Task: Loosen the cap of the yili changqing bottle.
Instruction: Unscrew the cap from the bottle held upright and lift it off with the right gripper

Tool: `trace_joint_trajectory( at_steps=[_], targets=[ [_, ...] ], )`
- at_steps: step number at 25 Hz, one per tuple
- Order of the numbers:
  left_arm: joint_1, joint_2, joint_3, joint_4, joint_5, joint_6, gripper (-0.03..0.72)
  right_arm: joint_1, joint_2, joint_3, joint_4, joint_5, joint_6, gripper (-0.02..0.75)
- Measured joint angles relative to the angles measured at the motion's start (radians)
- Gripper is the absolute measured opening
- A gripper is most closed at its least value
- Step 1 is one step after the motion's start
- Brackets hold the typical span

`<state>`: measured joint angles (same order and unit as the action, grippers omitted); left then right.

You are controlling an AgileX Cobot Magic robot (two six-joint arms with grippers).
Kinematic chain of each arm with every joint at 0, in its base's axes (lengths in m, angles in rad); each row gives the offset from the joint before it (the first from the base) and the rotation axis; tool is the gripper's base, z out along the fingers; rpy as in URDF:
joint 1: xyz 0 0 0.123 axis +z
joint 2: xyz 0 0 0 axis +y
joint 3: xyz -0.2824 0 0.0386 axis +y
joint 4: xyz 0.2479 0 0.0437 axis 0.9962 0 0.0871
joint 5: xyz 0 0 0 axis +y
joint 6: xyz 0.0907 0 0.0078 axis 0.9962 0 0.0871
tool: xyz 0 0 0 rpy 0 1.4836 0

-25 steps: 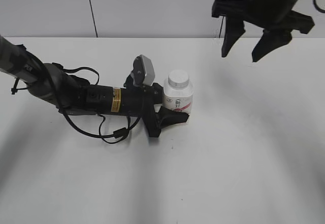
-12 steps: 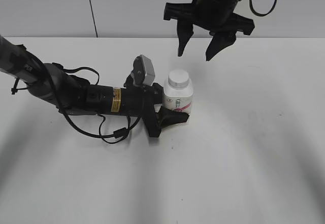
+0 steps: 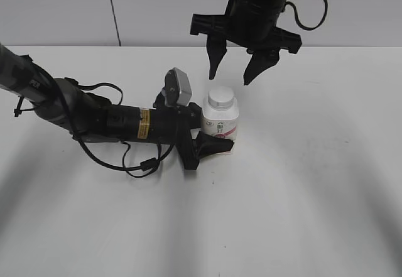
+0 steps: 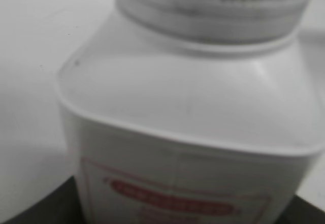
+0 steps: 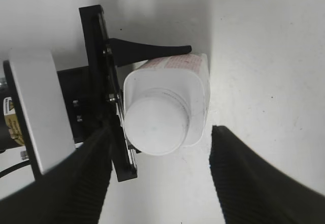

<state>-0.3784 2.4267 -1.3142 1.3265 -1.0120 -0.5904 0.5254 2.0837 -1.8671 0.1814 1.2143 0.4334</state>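
This looks like a robot test room or a lab, not a home. The table [image 3: 301, 195] is plain white and wide, and only one small bottle [image 3: 220, 121] stands on it. Behind it there is a bare light grey wall [image 3: 56, 7] made of flat panels, with one dark vertical seam [image 3: 112, 10]. Two black robot arms work over the table; the left arm [image 3: 94, 117] lies low on it, with loose black cables [image 3: 135, 164] and a yellow label.
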Motion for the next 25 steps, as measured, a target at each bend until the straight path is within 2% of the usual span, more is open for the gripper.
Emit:
trace_joint_trajectory(
  at_steps=[25],
  targets=[
    [0.000,0.000,0.000,0.000,0.000,0.000,0.419,0.007,0.076,-0.002,0.033,0.001,0.003,0.483]
  ],
)
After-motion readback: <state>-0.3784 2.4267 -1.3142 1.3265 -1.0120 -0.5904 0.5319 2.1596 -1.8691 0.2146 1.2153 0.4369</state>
